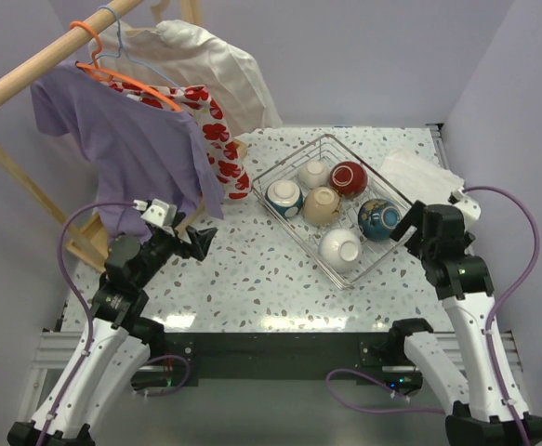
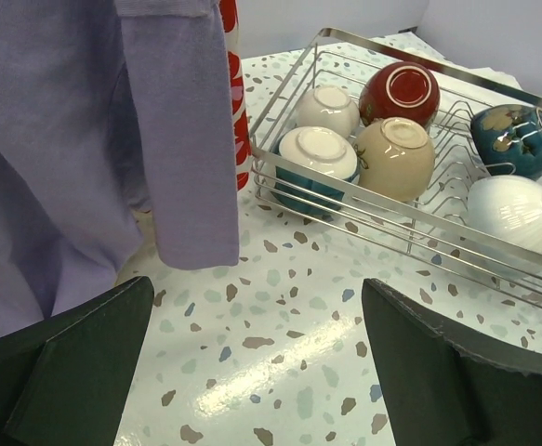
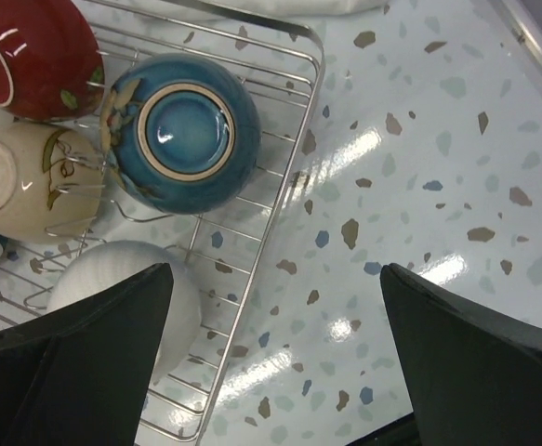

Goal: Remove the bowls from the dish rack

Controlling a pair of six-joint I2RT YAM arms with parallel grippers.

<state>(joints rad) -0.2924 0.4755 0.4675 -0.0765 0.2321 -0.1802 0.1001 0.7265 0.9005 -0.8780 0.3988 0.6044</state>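
Observation:
The silver wire dish rack (image 1: 289, 156) stands at the table's back right, holding six upturned bowls: cream (image 1: 313, 173), dark red (image 1: 349, 178), teal-banded (image 1: 284, 197), beige (image 1: 322, 205), dark blue (image 1: 378, 219) and white (image 1: 341, 249). My left gripper (image 1: 194, 240) is open and empty, hovering left of the rack; its wrist view looks at the teal-banded bowl (image 2: 317, 158) across bare table. My right gripper (image 1: 408, 226) is open and empty just right of the rack, beside the dark blue bowl (image 3: 182, 130). Its left finger overlaps the white bowl (image 3: 94, 274).
A wooden clothes rail (image 1: 38, 65) at the back left carries a purple shirt (image 1: 131, 149), a red-flowered garment (image 1: 217, 130) and a white one (image 1: 215, 65); the shirt hangs close to my left gripper. A white cloth (image 1: 421, 172) lies behind the rack. Purple walls enclose the table.

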